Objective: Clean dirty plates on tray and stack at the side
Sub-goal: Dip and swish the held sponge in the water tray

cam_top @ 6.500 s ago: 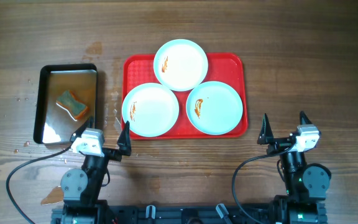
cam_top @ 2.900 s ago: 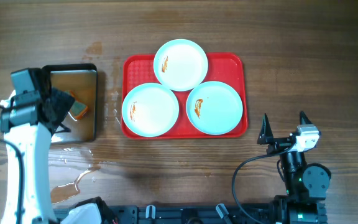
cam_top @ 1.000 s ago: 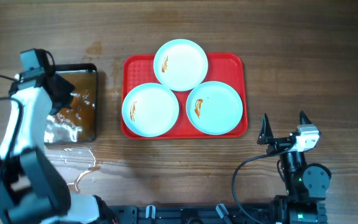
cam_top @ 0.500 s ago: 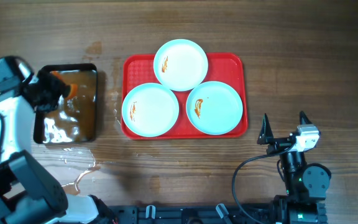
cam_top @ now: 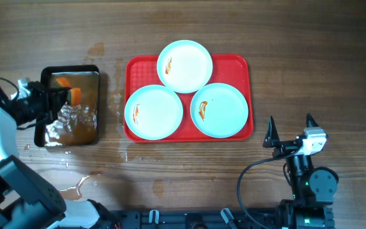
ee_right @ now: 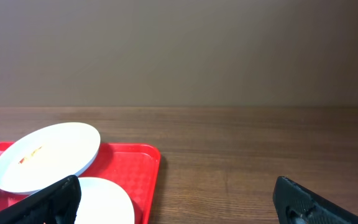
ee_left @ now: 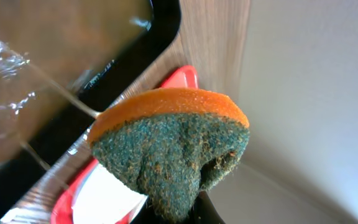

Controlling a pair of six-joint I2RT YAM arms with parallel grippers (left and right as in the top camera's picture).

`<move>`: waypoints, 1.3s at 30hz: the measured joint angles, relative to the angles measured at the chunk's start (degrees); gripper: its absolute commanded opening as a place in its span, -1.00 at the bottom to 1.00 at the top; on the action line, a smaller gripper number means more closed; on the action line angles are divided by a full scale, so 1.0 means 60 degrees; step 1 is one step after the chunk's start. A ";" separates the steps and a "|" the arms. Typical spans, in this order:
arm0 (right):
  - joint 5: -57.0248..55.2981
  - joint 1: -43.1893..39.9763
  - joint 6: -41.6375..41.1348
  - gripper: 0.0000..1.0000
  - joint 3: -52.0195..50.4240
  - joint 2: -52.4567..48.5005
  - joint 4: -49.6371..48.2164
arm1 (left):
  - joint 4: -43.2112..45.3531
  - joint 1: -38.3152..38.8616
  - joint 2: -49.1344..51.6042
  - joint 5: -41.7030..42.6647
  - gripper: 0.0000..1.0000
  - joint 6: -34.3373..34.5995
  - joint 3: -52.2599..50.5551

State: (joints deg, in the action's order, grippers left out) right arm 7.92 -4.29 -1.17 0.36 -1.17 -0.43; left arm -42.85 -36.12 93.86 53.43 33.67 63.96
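The left gripper (cam_top: 57, 97) is pinching a wet sponge (ee_left: 169, 146) and holding it just above the black pan (cam_top: 40, 127), with the green scouring face toward the wrist camera. The right gripper (cam_top: 291, 127) is resting parked, fingers spread. The step in hand looks like fetching the sponge; wiping is not yet begun. The next move is calling for a carry rightward onto the nearest plate (cam_top: 154, 112), pressing on its orange smear. All 3 plates (cam_top: 185, 66) are lying on the red tray (cam_top: 236, 65), its long axis running left-right, their triangle pointing away from the arms.
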 measured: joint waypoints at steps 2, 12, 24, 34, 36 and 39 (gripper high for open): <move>0.0000 0.0000 0.0000 1.00 0.0000 0.0000 0.0000 | -0.0007 0.0000 0.0000 0.0229 -0.92 0.0178 0.0000; 0.0000 0.0000 0.0000 1.00 0.0000 0.0000 0.0000 | -0.0080 -0.0616 0.0000 0.0627 -0.92 0.0594 0.0000; 0.0000 0.0000 0.0000 0.99 0.0000 0.0000 0.0000 | -0.0838 -0.1530 0.0000 0.1548 -0.92 0.1082 0.0000; 0.0000 0.0000 0.0000 0.99 0.0000 0.0000 0.0000 | -0.1577 -0.1949 0.0000 0.1588 -0.92 0.2233 -0.0004; 0.0000 0.0000 0.0000 0.99 0.0000 0.0000 0.0000 | -0.1574 -0.1949 0.0000 0.1588 -0.92 0.2623 0.0000; 0.0000 0.0000 0.0000 0.99 0.0000 0.0000 0.0000 | -0.1515 -0.1949 0.0000 0.1588 -0.92 0.3169 0.0000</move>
State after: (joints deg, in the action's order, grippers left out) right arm 7.92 -4.29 -1.17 0.36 -1.17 -0.43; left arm -51.94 -47.81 93.86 62.96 52.69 63.96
